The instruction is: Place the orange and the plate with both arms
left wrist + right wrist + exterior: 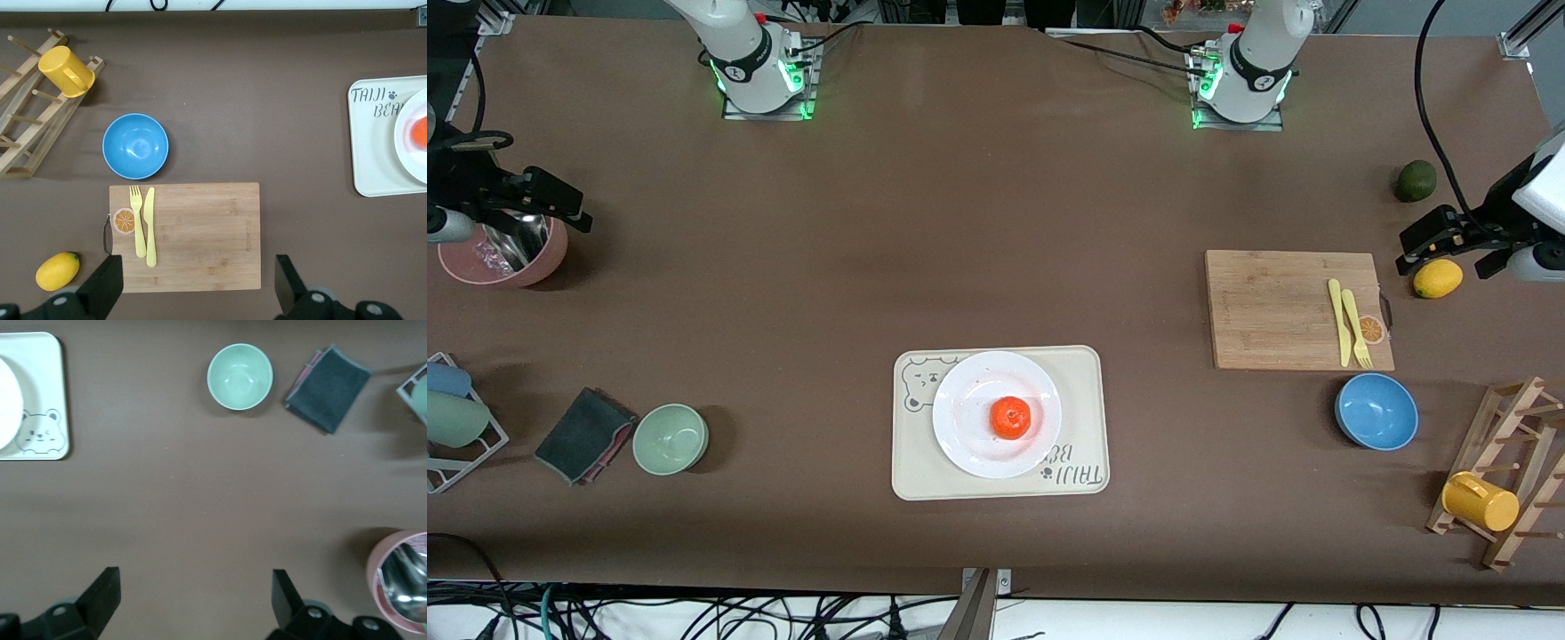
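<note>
front view showed the orange point(1010, 418) resting on the plate point(969, 391), which sat on the cream tray point(1080, 418) on the desk point(960, 222), well apart from both end effectors. the left end effector point(1449, 244) hung wide open and empty by the lemon point(1437, 278), at its own arm's end of the desk. the right end effector point(547, 204) hung wide open and empty over the pink bowl point(503, 258), at the right arm's end.

High front view, wrist views downward, sharing tray point(1083, 418)
</note>
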